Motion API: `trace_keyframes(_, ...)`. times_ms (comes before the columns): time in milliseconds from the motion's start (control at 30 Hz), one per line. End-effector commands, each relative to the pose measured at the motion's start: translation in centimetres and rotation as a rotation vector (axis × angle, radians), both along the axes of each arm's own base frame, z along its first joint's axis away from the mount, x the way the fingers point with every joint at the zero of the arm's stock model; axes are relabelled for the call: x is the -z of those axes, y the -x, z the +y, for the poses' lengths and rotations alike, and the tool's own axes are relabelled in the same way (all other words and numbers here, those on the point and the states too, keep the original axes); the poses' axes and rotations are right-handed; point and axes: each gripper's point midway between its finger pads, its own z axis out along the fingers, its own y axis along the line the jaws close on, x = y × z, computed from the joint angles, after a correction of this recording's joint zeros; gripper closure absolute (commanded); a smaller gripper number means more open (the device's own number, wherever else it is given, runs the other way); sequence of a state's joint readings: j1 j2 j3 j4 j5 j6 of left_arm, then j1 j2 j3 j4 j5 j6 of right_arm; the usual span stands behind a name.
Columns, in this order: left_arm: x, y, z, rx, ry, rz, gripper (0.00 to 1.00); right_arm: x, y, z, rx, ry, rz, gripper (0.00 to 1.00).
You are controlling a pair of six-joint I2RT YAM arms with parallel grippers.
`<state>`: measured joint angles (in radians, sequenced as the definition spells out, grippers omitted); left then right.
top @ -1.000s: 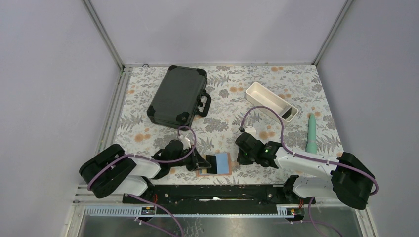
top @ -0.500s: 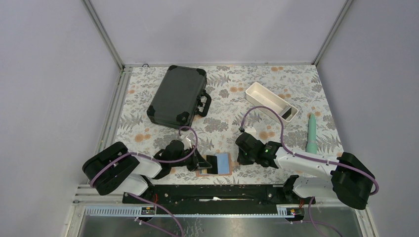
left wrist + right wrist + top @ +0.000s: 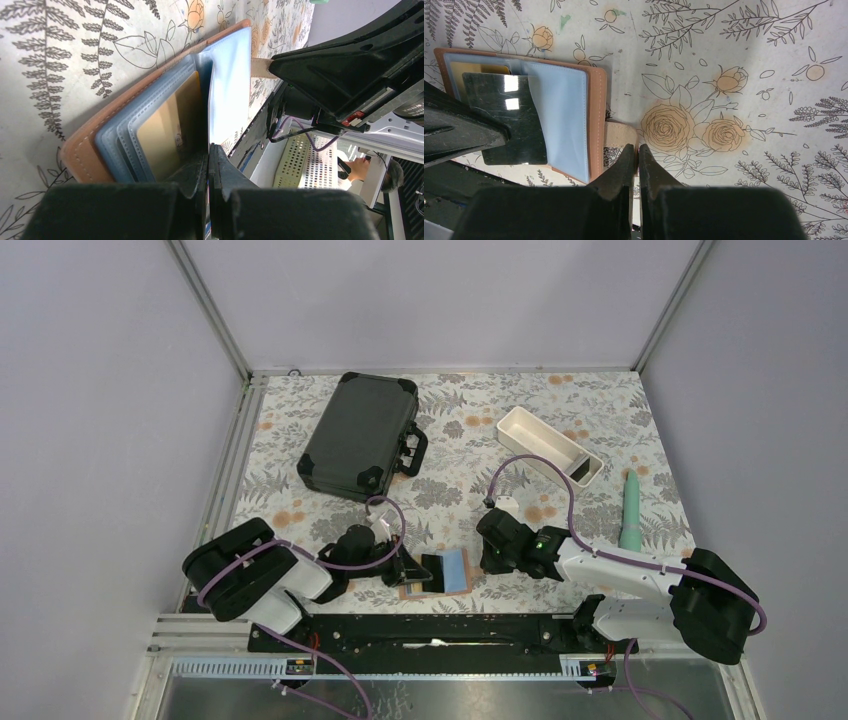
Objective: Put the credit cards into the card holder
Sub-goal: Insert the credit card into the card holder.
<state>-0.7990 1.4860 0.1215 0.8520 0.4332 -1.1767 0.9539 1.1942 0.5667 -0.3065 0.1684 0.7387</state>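
The card holder (image 3: 455, 568) lies open near the front edge, tan outside (image 3: 597, 115), pale blue inside (image 3: 227, 85). A gold card (image 3: 167, 132) sits in one of its left pockets. My left gripper (image 3: 413, 570) is shut on a black credit card (image 3: 433, 568) and holds it over the left pockets. That card is glossy in the right wrist view (image 3: 506, 117) and edge-on in the left wrist view (image 3: 200, 115), with the gripper (image 3: 209, 147) below it. My right gripper (image 3: 486, 560) is shut on the holder's pale strap (image 3: 619, 134), its tips (image 3: 638, 147) at the strap's end.
A large black hard case (image 3: 360, 435) lies at the back left. A long white tray (image 3: 540, 435) stands at the back right with a dark flat thing (image 3: 583, 470) in its near end. A teal stick-like object (image 3: 631, 510) lies along the right edge.
My left arm has shifted slightly right, carrying the black card and the open holder along with it. The right gripper has stayed on the strap.
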Motion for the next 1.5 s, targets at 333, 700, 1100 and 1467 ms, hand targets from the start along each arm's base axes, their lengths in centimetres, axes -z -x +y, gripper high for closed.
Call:
trace_keyframes(333, 0.0, -0.8, 0.2, -0.012, -0.024, -0.081, 1.00, -0.5, -0.4, 0.3, 0.004, 0.005, -0.018, 1.00)
trace_keyframes(700, 0.5, -1.3, 0.4, 0.039, -0.121, -0.146, 1.00, -0.6, -0.3, 0.3, 0.006, 0.003, -0.015, 1.00)
trace_keyframes(1100, 0.1, -0.8, 0.4, -0.021, -0.048, -0.079, 1.00, -0.6, -0.2, 0.2, 0.007, 0.003, -0.011, 1.00)
trace_keyframes(1467, 0.9, 0.0, -0.3, -0.013, -0.096, -0.014, 0.97, -0.5, -0.2, 0.3, 0.005, 0.003, -0.008, 1.00)
